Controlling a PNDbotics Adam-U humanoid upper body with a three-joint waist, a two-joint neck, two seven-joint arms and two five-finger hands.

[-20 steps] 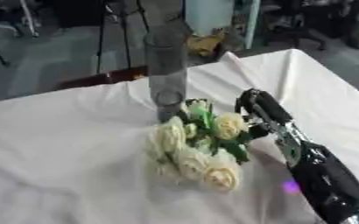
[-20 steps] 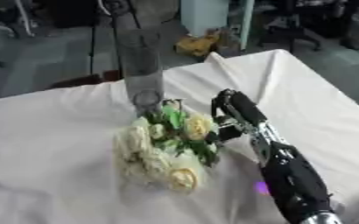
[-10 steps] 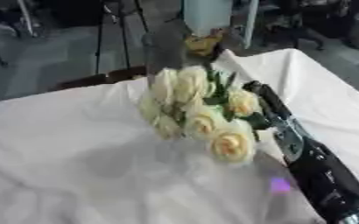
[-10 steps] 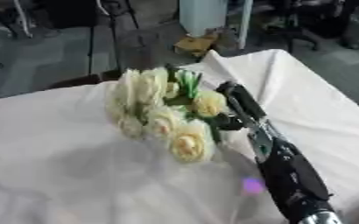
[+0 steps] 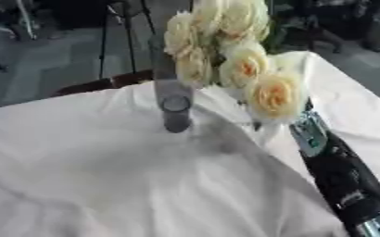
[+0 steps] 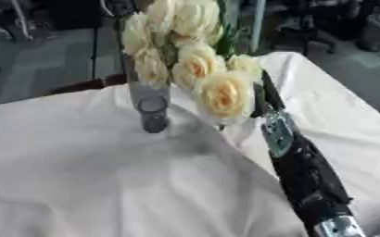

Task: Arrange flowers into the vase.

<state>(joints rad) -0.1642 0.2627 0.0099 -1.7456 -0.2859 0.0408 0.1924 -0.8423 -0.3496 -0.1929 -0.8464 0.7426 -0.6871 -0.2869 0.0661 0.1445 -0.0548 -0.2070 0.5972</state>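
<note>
The right hand (image 5: 300, 121), its fingers hidden behind the blooms so their state could not be told, held the bunch of cream roses (image 5: 234, 60) aloft near the table's far edge, beside the clear vase (image 5: 174, 99), presumably to lower the stems in.

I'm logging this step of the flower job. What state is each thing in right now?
bouquet of cream roses: lifted off the table, close to the camera, not in the vase.
vase: upright on the tablecloth, no flowers in it.
right hand: raised beside the bouquet, mostly hidden behind the blooms.
tablecloth: spread over the table, wrinkled.
</note>
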